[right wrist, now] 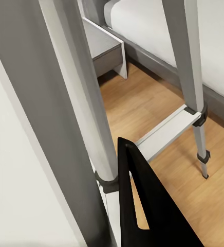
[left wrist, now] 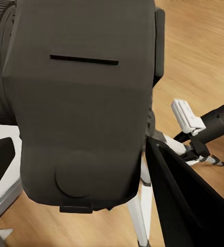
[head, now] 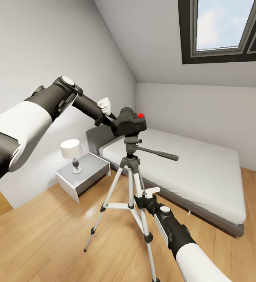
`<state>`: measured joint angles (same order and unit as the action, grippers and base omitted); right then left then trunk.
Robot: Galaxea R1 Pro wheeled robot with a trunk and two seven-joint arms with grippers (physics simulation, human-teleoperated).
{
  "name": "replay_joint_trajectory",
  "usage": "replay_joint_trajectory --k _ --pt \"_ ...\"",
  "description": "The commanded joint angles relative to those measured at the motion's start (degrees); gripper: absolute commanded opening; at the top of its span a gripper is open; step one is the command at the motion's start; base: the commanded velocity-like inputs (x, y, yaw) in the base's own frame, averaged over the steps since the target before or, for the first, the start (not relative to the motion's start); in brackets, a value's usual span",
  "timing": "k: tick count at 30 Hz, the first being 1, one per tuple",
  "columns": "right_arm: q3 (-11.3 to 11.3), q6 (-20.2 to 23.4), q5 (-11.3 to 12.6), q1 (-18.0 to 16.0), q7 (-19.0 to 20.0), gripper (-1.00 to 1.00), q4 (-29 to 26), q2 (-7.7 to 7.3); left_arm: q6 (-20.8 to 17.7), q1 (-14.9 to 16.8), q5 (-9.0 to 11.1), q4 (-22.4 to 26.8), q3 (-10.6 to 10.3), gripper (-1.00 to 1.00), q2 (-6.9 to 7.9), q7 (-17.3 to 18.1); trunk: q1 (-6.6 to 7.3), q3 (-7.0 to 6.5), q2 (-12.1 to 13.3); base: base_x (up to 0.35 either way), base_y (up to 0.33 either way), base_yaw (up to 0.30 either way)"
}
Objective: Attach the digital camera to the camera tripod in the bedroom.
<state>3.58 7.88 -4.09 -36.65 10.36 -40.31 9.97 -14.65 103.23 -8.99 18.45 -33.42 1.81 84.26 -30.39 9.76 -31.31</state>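
We noted our left gripper (head: 118, 124) pinching the boxy matte camera (head: 131, 122) atop the tripod (head: 130, 184); right gripper (head: 140, 199) clasped a smooth silver leg (head: 137, 196).

Soft, even daylight filled the room, coming from the skylight (head: 222, 29). The floor (head: 45, 243) carried a faint sheen and weak shadows. Straight lines stayed straight toward the frame edges.

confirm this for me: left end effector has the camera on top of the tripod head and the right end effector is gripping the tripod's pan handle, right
Not quite. The right end effector is at a tripod leg, low down, not the pan handle, as the head view shows. The left end effector does hold the digital camera on the camera tripod's head.
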Motion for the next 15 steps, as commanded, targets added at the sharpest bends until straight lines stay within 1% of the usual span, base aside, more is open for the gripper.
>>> replay_joint_trajectory --k 1,8,15 --pt "0.11 0.29 -3.28 0.00 0.24 -1.00 0.14 0.03 -0.57 0.04 -0.37 0.11 0.16 -1.00 -0.07 0.21 -0.03 0.12 -0.08 0.000 0.000 0.000" --pt "0.11 0.29 -3.29 0.00 0.23 -1.00 0.14 0.03 -0.55 0.04 -0.19 0.17 0.25 -1.00 -0.57 -0.25 -0.03 0.12 -0.08 0.000 0.000 0.000" --pt "0.11 0.29 -3.29 0.00 0.23 -1.00 0.14 0.03 -0.42 0.04 -0.16 0.11 0.28 -1.00 -0.67 -0.31 -0.03 0.12 -0.08 0.000 0.000 0.000"
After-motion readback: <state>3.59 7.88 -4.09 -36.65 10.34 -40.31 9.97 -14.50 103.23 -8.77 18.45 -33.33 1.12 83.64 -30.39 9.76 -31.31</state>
